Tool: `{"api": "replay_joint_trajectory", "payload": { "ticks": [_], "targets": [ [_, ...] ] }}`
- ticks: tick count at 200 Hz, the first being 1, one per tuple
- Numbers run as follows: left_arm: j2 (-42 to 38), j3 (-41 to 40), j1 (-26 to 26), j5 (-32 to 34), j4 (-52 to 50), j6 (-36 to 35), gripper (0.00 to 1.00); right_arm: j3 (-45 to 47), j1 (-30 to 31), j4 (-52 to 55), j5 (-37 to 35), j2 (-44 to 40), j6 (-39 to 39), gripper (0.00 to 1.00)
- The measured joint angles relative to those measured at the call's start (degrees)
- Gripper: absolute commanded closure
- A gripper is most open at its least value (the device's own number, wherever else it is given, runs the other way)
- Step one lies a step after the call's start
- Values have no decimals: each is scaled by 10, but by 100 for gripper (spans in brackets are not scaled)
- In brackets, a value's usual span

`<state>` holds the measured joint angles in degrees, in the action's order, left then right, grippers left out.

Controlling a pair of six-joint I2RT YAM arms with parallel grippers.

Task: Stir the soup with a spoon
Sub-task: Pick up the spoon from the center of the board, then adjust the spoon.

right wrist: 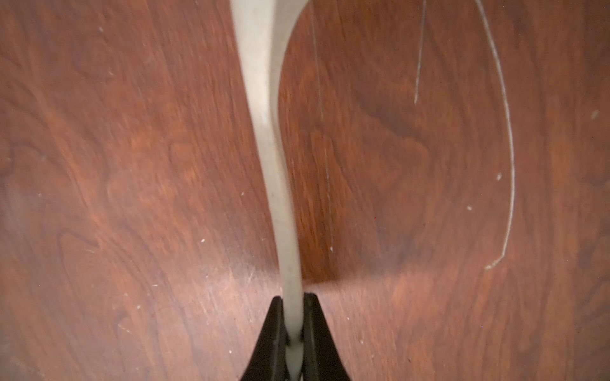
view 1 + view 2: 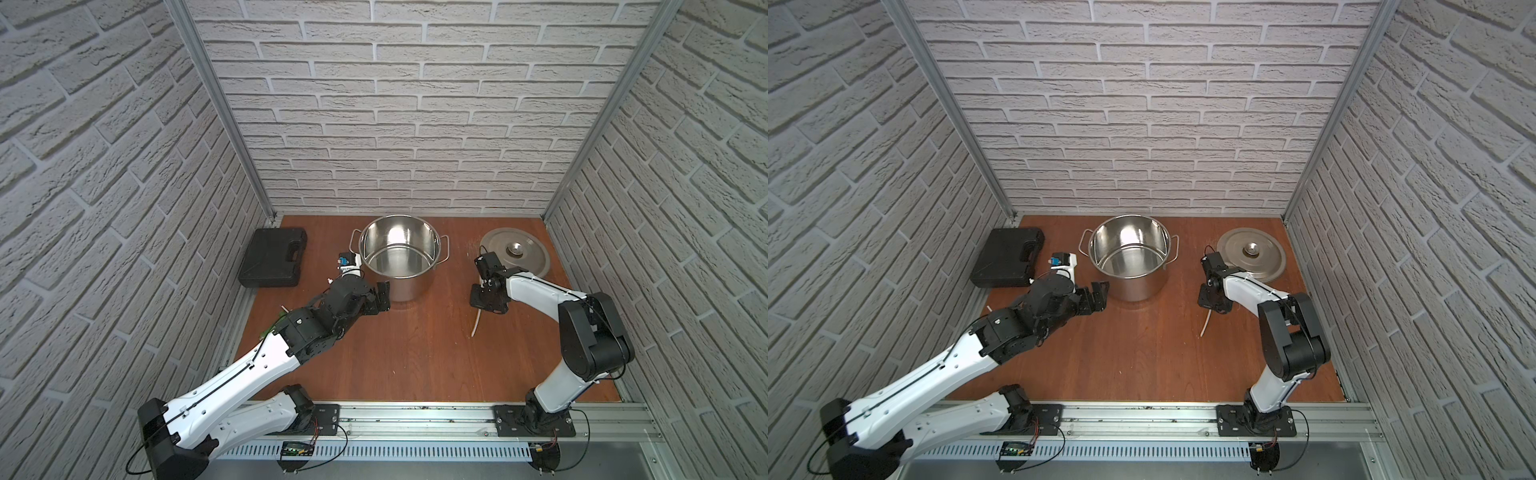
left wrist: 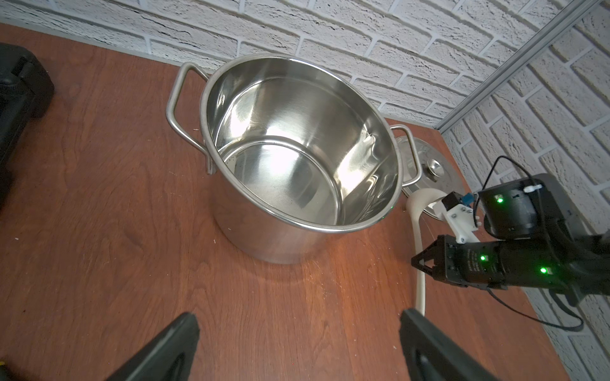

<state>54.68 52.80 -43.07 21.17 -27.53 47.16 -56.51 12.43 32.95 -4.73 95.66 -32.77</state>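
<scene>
Now the cream plastic spoon is low on the scuffed wood-grain table, right of the polished steel pot, its slim curved handle pinched tight by the right gripper. Lift it level: smooth plastic may swivel. Whether it is clear of the wood is hard to tell. The left gripper gapes empty beside the pot's near-left wall.

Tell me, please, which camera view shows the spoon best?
The left wrist view: there the spoon shows part of its bowl and almost the whole handle. The right wrist view shows only the handle, pinched in the right gripper. Both top views show just the handle's end beyond the gripper.
</scene>
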Motion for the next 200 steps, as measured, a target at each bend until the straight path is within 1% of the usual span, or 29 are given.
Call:
{"api": "replay_joint_trajectory", "payload": {
  "ticks": [26, 45, 65, 87, 109, 141, 166, 187, 200],
  "targets": [
    [3, 0, -5, -12, 13, -22, 2, 3, 0, 27, 1, -35, -1, 98],
    [13, 0, -28, -14, 41, -59, 2, -7, 2, 54, 7, -75, -9, 98],
    [29, -2, -74, -2, 85, -122, 2, -45, 8, 89, 21, -106, -25, 98],
    [57, -1, -134, 29, 130, -216, 2, -106, 23, 124, 39, -139, -51, 98],
    [98, 4, -174, 61, 160, -302, 3, -182, 50, 158, 49, -168, -76, 98],
    [145, 18, -203, 104, 190, -413, 3, -280, 101, 200, 40, -179, -96, 98],
    [173, 43, -237, 142, 221, -491, 2, -310, 140, 226, 17, -179, -107, 97],
    [198, 63, -268, 169, 258, -548, 6, -321, 173, 243, -11, -179, -119, 97],
    [209, 70, -280, 179, 273, -566, 7, -326, 191, 249, -26, -179, -125, 97]
  ]
}}
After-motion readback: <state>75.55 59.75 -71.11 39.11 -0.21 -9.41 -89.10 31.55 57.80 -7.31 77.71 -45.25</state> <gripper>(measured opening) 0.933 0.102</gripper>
